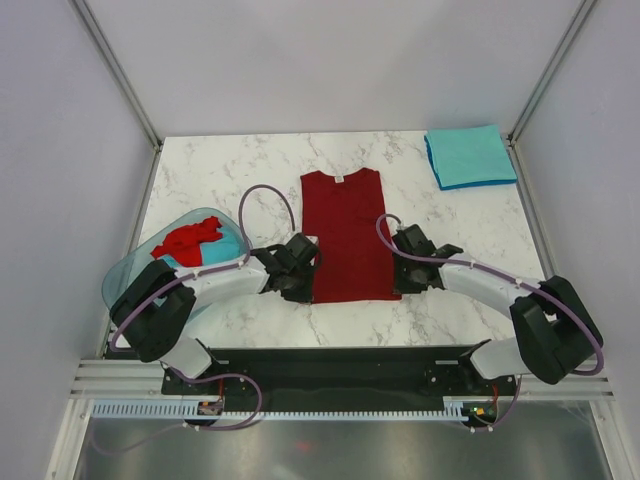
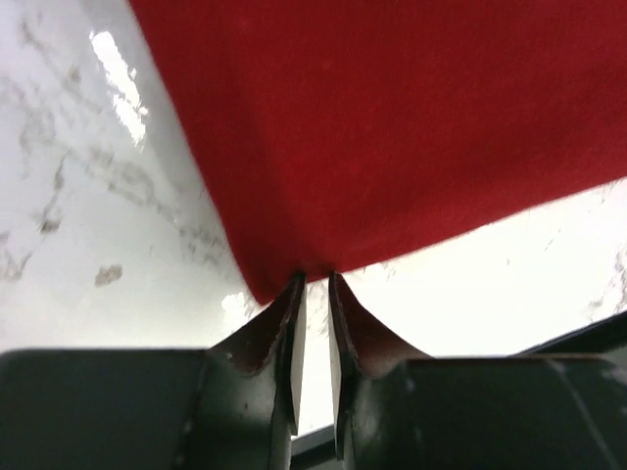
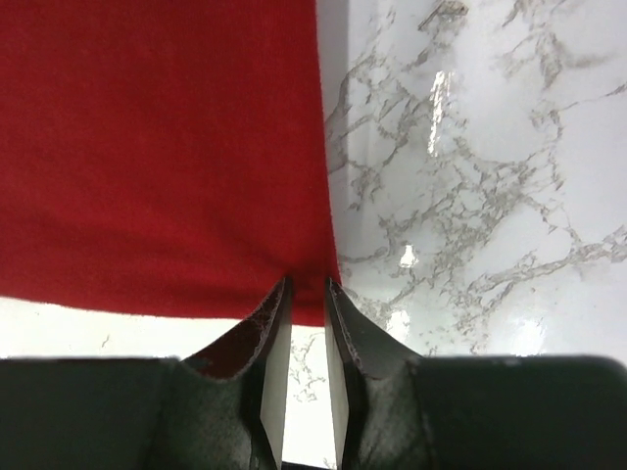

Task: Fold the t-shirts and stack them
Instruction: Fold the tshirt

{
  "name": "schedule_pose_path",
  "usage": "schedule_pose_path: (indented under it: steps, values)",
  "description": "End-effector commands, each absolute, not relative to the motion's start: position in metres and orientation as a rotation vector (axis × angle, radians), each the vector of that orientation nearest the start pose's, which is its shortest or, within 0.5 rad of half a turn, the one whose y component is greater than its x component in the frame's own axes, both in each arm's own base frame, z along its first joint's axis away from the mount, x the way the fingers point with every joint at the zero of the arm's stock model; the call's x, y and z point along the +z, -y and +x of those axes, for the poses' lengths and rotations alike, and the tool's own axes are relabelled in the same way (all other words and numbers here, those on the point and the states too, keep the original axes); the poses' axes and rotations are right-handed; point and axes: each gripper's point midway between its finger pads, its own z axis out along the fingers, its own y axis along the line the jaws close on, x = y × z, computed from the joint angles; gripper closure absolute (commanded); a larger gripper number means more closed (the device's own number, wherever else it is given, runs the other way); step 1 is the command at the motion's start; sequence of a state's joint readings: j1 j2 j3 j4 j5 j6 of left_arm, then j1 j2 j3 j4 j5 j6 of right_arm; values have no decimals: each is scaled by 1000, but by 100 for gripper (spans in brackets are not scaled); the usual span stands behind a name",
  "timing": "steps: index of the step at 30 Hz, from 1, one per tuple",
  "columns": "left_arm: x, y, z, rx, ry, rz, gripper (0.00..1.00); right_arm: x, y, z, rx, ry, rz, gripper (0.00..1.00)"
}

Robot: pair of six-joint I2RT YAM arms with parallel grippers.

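Observation:
A dark red t-shirt (image 1: 345,235) lies flat in the middle of the table as a long narrow rectangle, with its white neck label at the far end. My left gripper (image 1: 306,288) is at its near left corner and is slightly open at the hem there (image 2: 315,276). My right gripper (image 1: 399,282) is at the near right corner, and its fingers are partly open at the hem (image 3: 306,286). The red cloth fills the upper part of both wrist views (image 2: 392,127) (image 3: 157,147). A folded teal t-shirt (image 1: 470,157) lies at the far right corner.
A translucent blue-green basin (image 1: 125,275) stands at the left edge. It holds a crumpled red t-shirt (image 1: 190,240) and some teal cloth (image 1: 225,250). Grey walls and metal frame posts enclose the white marble table (image 1: 220,170).

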State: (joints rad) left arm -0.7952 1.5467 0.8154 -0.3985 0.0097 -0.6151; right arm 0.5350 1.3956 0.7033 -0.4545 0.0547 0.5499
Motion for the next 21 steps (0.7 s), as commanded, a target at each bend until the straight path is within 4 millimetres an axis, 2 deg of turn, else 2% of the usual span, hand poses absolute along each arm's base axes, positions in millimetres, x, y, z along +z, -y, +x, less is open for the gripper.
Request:
schedule_pose_path:
  steps: [1, 3, 5, 7, 9, 12, 14, 19, 21]
  values:
    - [33, 228, 191, -388, -2777, 219, 77, 53, -165, 237, 309, -2666, 13, 72]
    - [48, 238, 191, -480, -2753, 226, 74, 66, -181, 240, 376, -2640, 19, 73]
    - [66, 245, 192, -559, -2713, 226, 72, 80, -204, 243, 452, -2610, -13, 78]
    - [77, 245, 195, -600, -2690, 209, 69, 86, -226, 238, 514, -2608, -31, 83]
    - [79, 242, 197, -631, -2691, 187, 68, 87, -245, 235, 557, -2596, -65, 84]
    - [77, 233, 198, -644, -2704, 171, 67, 80, -265, 231, 586, -2601, -88, 85]
    - [75, 229, 197, -659, -2705, 179, 67, 67, -272, 230, 576, -2623, -94, 84]
    - [69, 216, 198, -710, -2709, 140, 65, 29, -269, 219, 488, -2696, -118, 84]
    - [74, 216, 199, -800, -2687, 119, 64, 26, -270, 217, 482, -2702, -130, 84]
